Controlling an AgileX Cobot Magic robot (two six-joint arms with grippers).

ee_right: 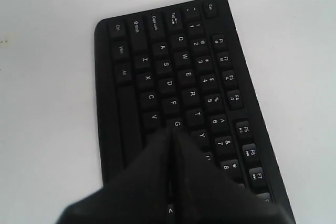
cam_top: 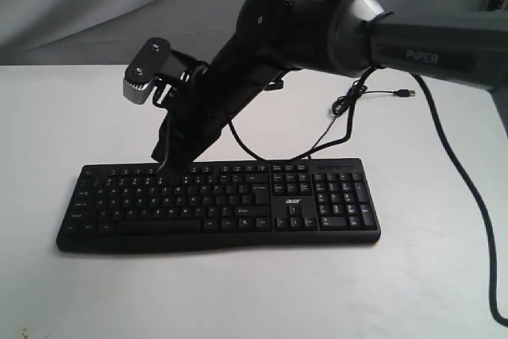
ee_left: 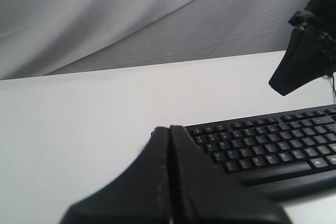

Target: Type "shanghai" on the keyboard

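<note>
The black keyboard [cam_top: 238, 200] lies flat on the white table, with its acer logo toward the right. My right gripper [cam_top: 162, 169] reaches across from the right, slanting down over the left half of the keys. In the right wrist view this gripper [ee_right: 172, 129] is shut, its tip pointing at the edge of the G key on the keyboard [ee_right: 131, 61]. From the left wrist view the right gripper's fingers [ee_left: 296, 72] hang a little above the keyboard [ee_left: 273, 150], apart from the keys. My left gripper [ee_left: 169, 128] is shut and empty near the keyboard's left end, outside the exterior view.
The keyboard's thin black cable [cam_top: 349, 105] loops behind it on the white table [cam_top: 63, 117], ending in a loose USB plug [cam_top: 409, 94]. A thicker black cable [cam_top: 468, 196] hangs from the right arm at the right. Grey cloth backs the table.
</note>
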